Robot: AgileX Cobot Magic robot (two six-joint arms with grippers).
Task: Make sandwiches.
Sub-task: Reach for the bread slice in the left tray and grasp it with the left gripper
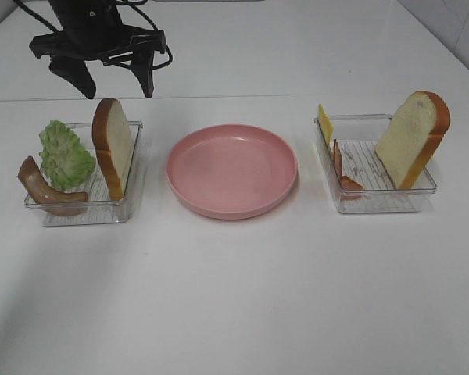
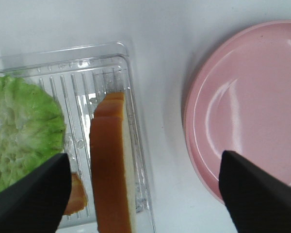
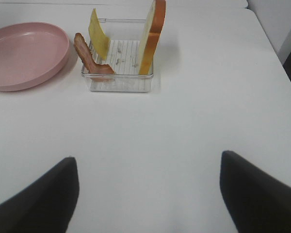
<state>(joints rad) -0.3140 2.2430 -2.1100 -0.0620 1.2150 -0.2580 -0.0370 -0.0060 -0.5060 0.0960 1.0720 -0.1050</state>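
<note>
Left wrist view showed my left gripper [image 2: 144, 165] open and empty over the bread slice [image 2: 109, 170] standing on edge in its tray [image 2: 87, 63], and I judged that clipping its crust on descent could topple it.

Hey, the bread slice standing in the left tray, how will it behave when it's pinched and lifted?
Probably stiff: the bread slice stands on edge in the left tray without sagging. Likely tippy if nudged, since only its narrow crust edge rests on the tray floor. It looks like a toy, so probably light.
</note>
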